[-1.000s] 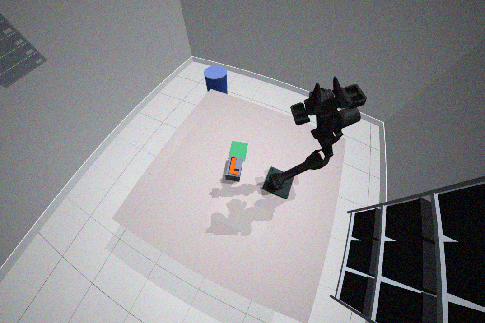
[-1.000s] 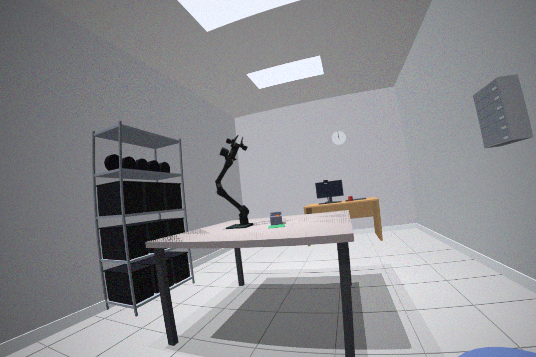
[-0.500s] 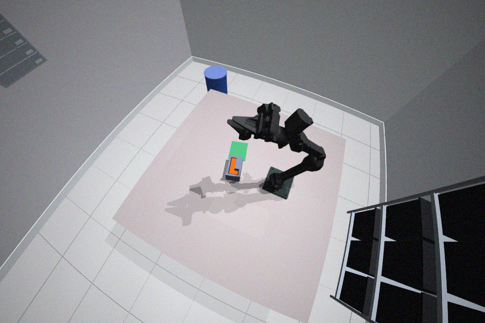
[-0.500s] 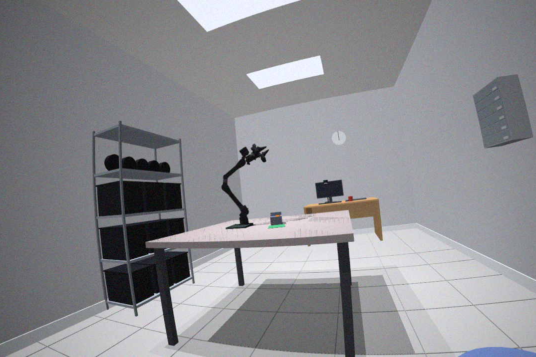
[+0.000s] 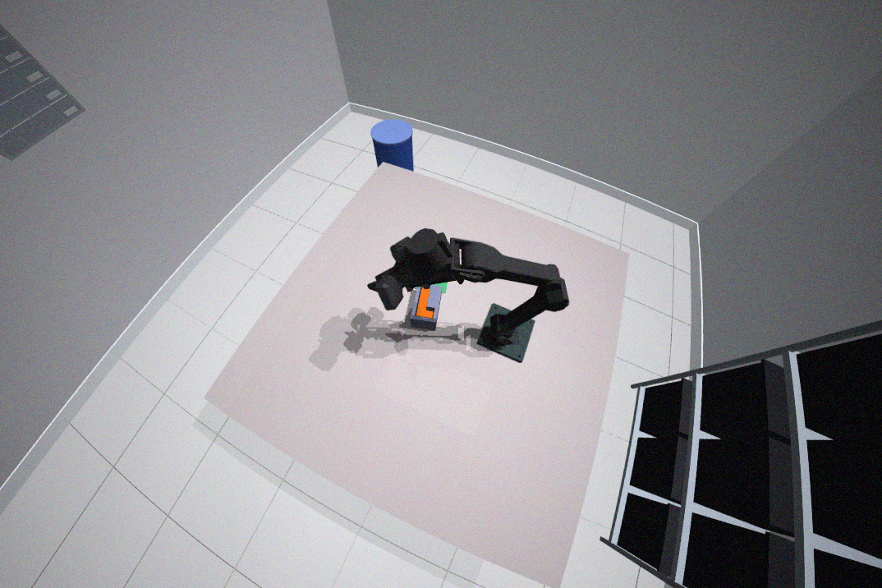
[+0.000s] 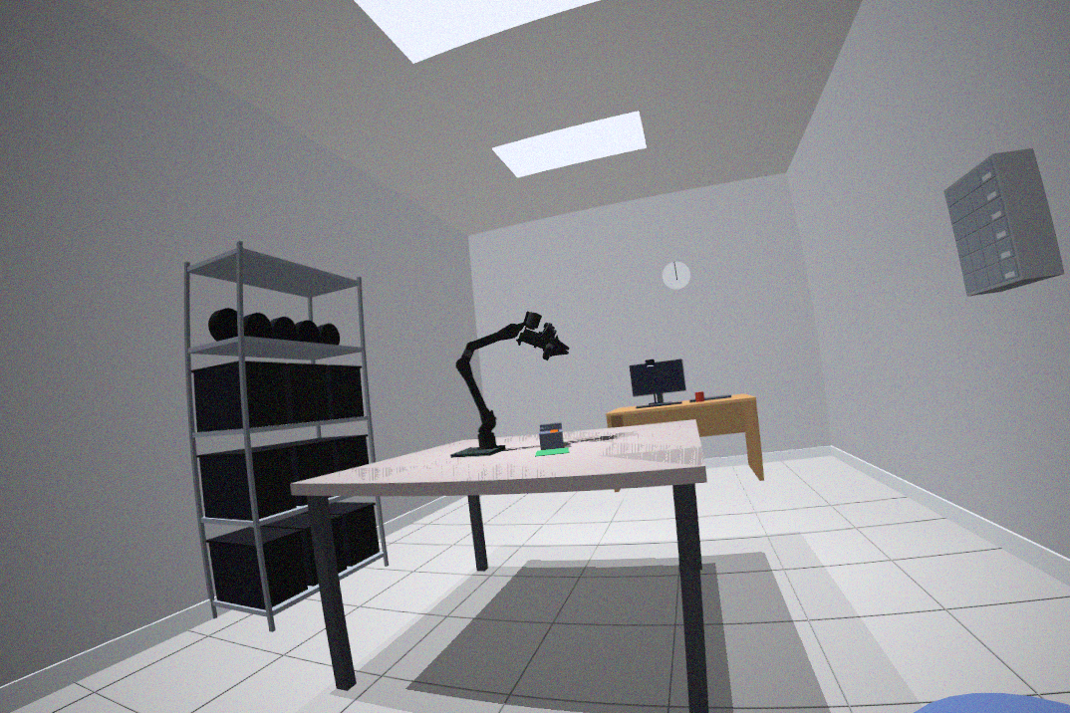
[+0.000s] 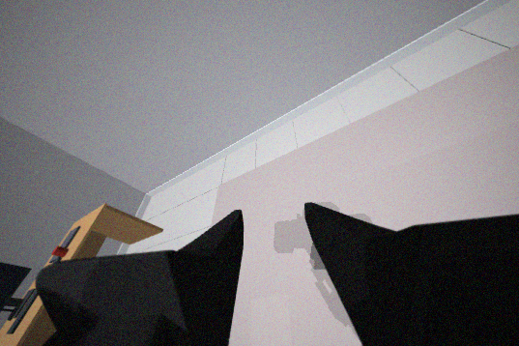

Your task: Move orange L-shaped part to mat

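Orange part in tray, fingers above

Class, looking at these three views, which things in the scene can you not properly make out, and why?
- Green mat: top view, mostly hidden under the arm.
- Orange part: exterior view, too small to judge whether flush.
- Grey tray: absent from wrist view; gripper faces bare table.
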You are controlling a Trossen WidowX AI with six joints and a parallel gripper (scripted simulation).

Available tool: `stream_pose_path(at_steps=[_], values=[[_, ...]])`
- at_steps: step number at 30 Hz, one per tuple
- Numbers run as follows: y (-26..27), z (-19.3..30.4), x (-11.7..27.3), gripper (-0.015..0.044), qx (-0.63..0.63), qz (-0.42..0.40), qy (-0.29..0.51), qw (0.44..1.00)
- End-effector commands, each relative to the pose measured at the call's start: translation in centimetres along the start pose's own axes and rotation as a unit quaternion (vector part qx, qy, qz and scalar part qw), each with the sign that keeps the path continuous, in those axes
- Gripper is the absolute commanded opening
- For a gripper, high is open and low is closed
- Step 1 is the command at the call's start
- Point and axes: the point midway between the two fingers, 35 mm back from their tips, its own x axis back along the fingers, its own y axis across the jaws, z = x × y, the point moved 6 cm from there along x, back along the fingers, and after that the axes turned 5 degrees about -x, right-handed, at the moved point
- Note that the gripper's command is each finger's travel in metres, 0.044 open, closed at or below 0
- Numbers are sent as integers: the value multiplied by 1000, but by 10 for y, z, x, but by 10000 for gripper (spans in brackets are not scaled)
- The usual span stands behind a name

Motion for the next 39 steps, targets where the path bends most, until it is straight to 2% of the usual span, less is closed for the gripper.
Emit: stream_pose_path(at_steps=[1, 5, 9, 11, 23, 32, 39], values=[[-40, 36, -35, 180, 73, 96, 121, 985], [-80, 70, -54, 180, 137, 171, 255, 942], [-123, 107, -59, 180, 192, 221, 421, 859], [-135, 117, -57, 180, 203, 228, 473, 826], [-137, 120, -57, 180, 205, 229, 480, 822], [-177, 169, -88, 180, 205, 229, 480, 822], [-179, 170, -88, 180, 205, 229, 480, 822]])
